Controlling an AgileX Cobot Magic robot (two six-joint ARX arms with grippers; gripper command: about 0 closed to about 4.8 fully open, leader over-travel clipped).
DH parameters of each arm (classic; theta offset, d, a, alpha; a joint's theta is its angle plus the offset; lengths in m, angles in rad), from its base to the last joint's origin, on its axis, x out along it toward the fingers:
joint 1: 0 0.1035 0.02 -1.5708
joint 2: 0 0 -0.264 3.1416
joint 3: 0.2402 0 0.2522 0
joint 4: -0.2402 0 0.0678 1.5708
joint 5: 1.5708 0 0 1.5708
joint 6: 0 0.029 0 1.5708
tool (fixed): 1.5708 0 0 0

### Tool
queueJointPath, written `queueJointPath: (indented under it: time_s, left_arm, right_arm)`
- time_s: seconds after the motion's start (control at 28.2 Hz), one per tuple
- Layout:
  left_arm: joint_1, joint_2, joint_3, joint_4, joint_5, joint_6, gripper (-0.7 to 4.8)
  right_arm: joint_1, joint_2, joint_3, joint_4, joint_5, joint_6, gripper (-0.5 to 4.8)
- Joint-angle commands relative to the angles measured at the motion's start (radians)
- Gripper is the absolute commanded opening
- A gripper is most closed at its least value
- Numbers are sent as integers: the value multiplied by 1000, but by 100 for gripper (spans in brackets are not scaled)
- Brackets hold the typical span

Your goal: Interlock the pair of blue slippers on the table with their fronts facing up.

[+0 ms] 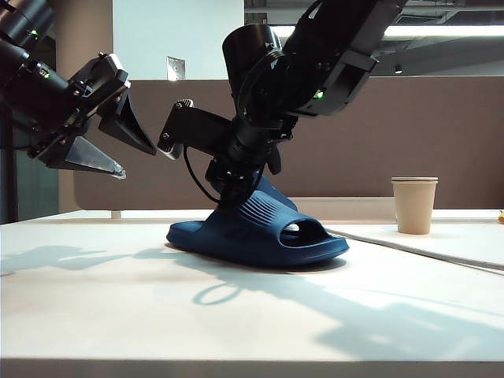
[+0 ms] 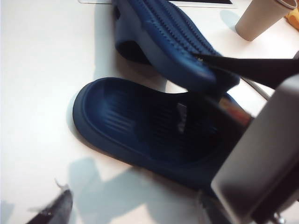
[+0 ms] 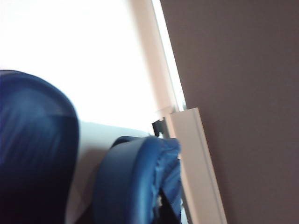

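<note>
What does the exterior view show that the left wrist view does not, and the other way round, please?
Only the exterior view shows the left hand whole, open in the air left of the slippers, the right arm reaching down onto the upper slipper, and the brown partition. Only the left wrist view shows the ribbed footbed of the lower slipper from above, with the upper slipper's ribbed sole tilted over it. Both share the blue slippers, the white table and the paper cup.

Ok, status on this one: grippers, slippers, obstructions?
Left gripper open, raised left of the slippers. Right gripper down on the tilted upper slipper; grip unconfirmed. Lower slipper flat on table. Paper cup well clear.
</note>
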State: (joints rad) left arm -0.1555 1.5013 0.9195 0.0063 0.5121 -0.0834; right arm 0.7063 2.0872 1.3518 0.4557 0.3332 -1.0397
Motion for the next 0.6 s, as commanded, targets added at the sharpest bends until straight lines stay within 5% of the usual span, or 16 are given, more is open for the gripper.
queueJointPath:
  time_s: [0.04, 0.14, 0.46, 0.6]
  left_arm:
    - [1, -5, 3, 2, 7, -3, 341]
    - [1, -5, 3, 2, 7, -3, 341]
    - [1, -5, 3, 3, -4, -3, 341]
    - [1, -5, 3, 14, -4, -3, 341]
  right_arm:
    - [-5, 3, 2, -10, 32, 19, 91]
    - [-2, 3, 2, 8, 49, 18, 44]
    - [26, -3, 6, 219, 235, 30, 8]
    - [33, -63, 10, 216, 295, 175, -1]
